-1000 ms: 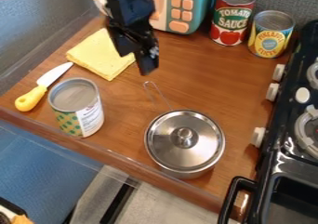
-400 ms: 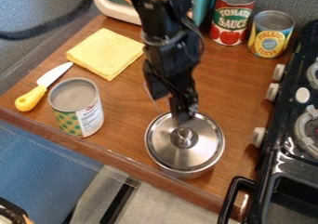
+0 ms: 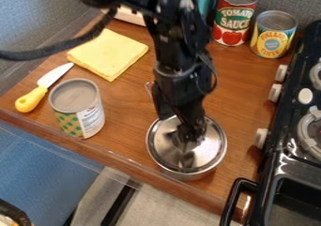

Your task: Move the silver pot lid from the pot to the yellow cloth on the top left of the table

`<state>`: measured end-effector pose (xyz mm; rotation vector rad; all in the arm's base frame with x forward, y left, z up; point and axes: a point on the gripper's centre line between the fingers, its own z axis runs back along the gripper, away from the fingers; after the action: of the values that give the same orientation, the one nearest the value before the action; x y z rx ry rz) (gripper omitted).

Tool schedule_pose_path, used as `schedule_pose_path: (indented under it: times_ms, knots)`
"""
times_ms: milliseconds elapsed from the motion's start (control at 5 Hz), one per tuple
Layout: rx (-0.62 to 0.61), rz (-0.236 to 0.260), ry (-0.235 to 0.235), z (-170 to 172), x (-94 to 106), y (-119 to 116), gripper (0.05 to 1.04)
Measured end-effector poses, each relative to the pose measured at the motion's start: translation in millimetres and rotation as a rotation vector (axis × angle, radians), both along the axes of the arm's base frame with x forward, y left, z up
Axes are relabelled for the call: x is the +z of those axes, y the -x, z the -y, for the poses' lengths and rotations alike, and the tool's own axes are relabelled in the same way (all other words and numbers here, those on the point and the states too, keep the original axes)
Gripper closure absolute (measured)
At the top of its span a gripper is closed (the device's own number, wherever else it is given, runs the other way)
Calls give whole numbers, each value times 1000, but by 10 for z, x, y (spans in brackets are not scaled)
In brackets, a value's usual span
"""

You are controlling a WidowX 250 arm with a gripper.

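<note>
The black gripper (image 3: 188, 138) hangs over the middle of the silver lid (image 3: 207, 151), hiding the lid's knob; whether it touches the knob I cannot tell. The lid lies on the silver pot (image 3: 191, 175), near the table's front edge, and the pot's wire handle points back and left, partly behind the arm. At the table's upper left, the folded yellow cloth (image 3: 106, 54) lies flat.
An open-topped can (image 3: 78, 110) stands left of the pot, with a yellow-handled knife (image 3: 44, 86) beyond it. A tomato can (image 3: 234, 16) and a pineapple can (image 3: 273, 34) stand at the back. The black stove (image 3: 294, 145) borders the right side.
From above the table beside the cloth, the gripper has come forward, right and down to the lid's knob. The lid, pot and cloth have stayed in place.
</note>
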<state>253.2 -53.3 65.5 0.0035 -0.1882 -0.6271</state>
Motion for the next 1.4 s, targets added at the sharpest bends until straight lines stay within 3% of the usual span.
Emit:
schedule_pose_path:
  times_ms: [200, 400, 600, 800, 1000, 1200, 1400]
  knots:
    - [-9, 13, -13, 34, -41, 23, 133]
    - [-1, 20, -14, 59, -69, 12, 326]
    - [4, 25, -9, 88, -89, -5, 635]
    - [10, 28, -7, 93, -93, -22, 798]
    - [10, 23, -1, 95, -77, -47, 799]
    - [49, 28, 32, 5, 83, -124, 799]
    - [116, 86, 91, -153, 436, -405, 799]
